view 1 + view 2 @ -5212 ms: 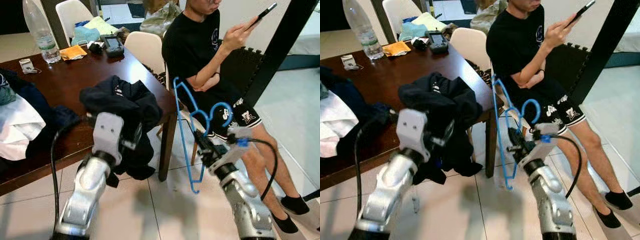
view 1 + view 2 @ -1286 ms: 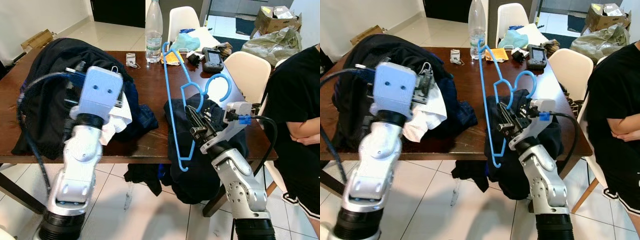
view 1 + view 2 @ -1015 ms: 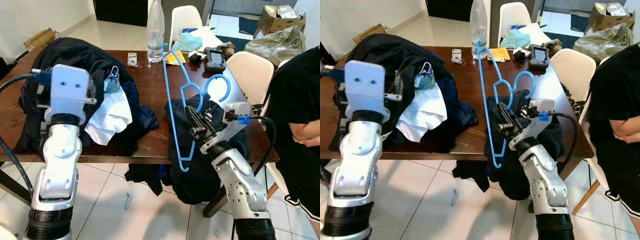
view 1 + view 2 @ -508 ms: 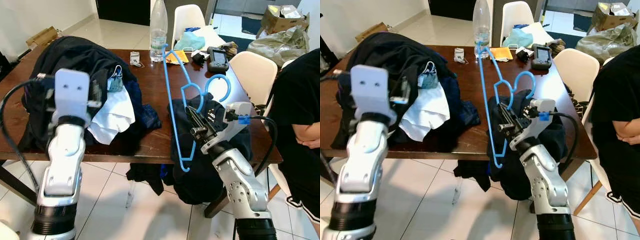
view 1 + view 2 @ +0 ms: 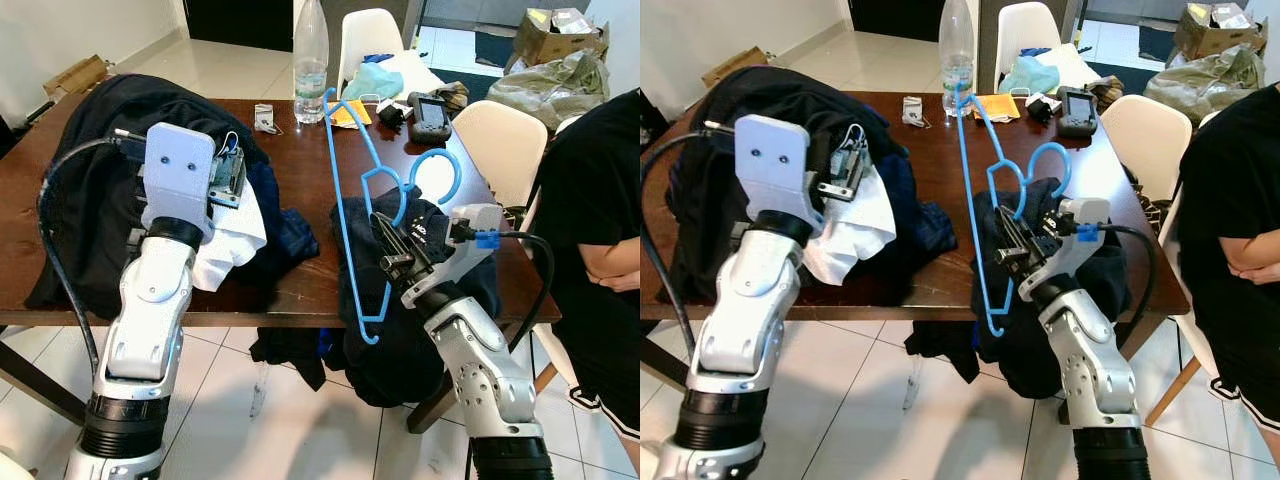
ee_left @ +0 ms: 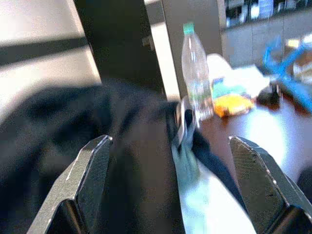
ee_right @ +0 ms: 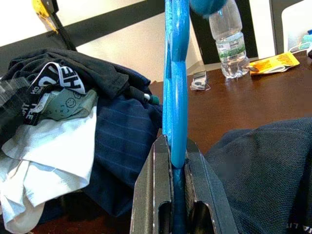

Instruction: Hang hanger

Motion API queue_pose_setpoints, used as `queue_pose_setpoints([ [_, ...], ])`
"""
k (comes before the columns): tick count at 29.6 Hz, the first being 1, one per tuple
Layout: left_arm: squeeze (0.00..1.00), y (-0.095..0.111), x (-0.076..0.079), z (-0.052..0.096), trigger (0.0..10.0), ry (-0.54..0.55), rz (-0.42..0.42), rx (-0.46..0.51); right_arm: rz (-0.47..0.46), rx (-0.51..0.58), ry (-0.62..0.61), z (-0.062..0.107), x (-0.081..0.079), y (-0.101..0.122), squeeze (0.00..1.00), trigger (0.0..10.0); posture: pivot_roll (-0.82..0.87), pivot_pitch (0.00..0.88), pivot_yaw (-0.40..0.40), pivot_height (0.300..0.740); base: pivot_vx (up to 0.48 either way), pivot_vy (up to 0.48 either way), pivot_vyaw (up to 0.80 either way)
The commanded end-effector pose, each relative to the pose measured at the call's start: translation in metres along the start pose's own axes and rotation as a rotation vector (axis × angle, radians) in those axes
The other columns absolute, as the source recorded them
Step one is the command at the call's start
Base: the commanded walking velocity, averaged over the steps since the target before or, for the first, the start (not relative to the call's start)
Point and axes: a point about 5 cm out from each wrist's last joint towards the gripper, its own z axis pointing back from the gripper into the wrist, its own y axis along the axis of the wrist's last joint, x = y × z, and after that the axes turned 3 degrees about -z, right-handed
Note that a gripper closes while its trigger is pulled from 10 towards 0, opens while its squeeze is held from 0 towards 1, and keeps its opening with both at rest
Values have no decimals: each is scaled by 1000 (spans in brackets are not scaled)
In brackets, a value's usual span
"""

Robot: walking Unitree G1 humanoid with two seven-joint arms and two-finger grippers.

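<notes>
A blue plastic hanger (image 5: 350, 190) stands upright over the table's near edge, hook at the right. My right gripper (image 5: 390, 262) is shut on its lower bar; in the right wrist view the blue bar (image 7: 174, 97) sits clamped between the two fingers (image 7: 148, 190). My left gripper (image 6: 170, 175) is open, raised over the heap of dark clothes (image 5: 110, 160) on the left of the table, and its fingers (image 6: 92, 175) have nothing between them. A dark garment (image 5: 400, 300) hangs off the table edge behind the hanger.
The brown wooden table (image 5: 300, 170) carries a clear water bottle (image 5: 310, 50), a white cloth (image 5: 235, 235), a yellow packet (image 5: 345, 112) and a black device (image 5: 432, 110). White chairs (image 5: 500, 140) stand at the right and back. A person in black (image 5: 600, 220) sits at the right.
My left arm has swung right and forward over the clothes heap. The right gripper and the hanger have hardly shifted. The view has moved slightly.
</notes>
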Motion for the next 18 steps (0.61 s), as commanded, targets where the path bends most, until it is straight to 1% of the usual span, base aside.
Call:
queue_pose_setpoints([
  [1, 0, -11, 0, 2, 10000, -2, 14, -50, -3, -15, 0, 1, 0, -2, 0, 10000, 153, 144, -38, 740, 0, 0, 0],
  [5, 0, -16, -1, 3, 10000, -2, 14, -63, -3, -16, -2, 1, 0, -2, 0, 10000, 151, 145, -38, 740, 0, 0, 0],
  [8, 0, -17, -5, 2, 10000, 15, 10, -61, 0, -16, -8, 2, 1, -1, 0, 10000, 149, 145, -37, 740, 0, 0, 0],
  [10, 0, -17, -5, 2, 10000, 15, 10, -61, 0, -16, -8, 2, 1, -1, 0, 10000, 149, 145, -37, 740, 0, 0, 0],
  [11, 0, -15, -7, 1, 6784, 26, 8, -54, 2, -16, -11, 2, 2, -1, 0, 10000, 149, 145, -37, 740, 0, 0, 0],
  [12, 0, -12, -10, 0, 0, 39, 6, -41, 2, -16, -13, 2, 3, -1, 0, 10000, 150, 144, -37, 740, 0, 0, 0],
  [17, 0, -7, -14, -3, 0, 51, 3, -18, 3, -16, -15, 2, 3, -1, 0, 10000, 151, 144, -38, 740, 0, 0, 0],
  [18, 0, -2, -17, -5, 0, 59, -1, 3, 4, -17, -14, 1, 3, -1, 0, 10000, 152, 144, -39, 740, 0, 0, 0],
])
